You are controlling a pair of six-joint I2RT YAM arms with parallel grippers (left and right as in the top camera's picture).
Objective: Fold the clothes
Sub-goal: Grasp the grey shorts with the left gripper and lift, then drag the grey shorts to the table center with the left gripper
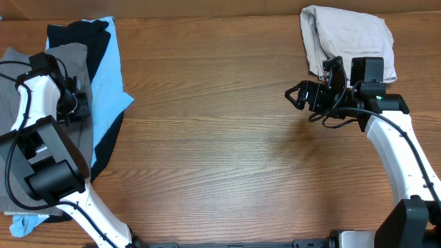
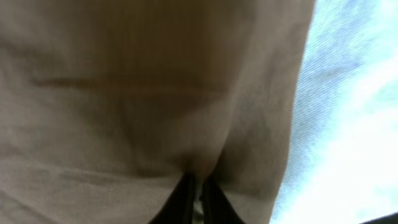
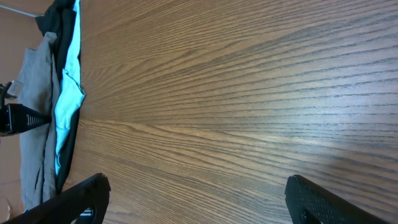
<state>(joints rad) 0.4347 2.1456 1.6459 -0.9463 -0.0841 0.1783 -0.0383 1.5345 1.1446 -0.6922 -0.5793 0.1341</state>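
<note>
At the left edge, the left gripper [image 2: 198, 188] is clenched on a fold of the grey shorts [image 1: 72, 55], piled with a blue garment [image 1: 110, 86] and black shorts [image 1: 86, 31]. The right gripper [image 1: 295, 95] hangs released over the table [image 1: 220, 145], just below the beige shorts [image 1: 348, 34] at upper right.

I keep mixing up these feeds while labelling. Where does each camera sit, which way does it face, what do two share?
Overhead: above the table, facing straight down; left arm, right arm, clothes pile left, beige shorts right.
Left wrist: on the left arm, pressed against grey shorts; left gripper shut on them.
Right wrist: on the right arm, looking low across the table toward the clothes pile; right gripper open.
Shared: overhead and right wrist both show the light-blue garment.
</note>
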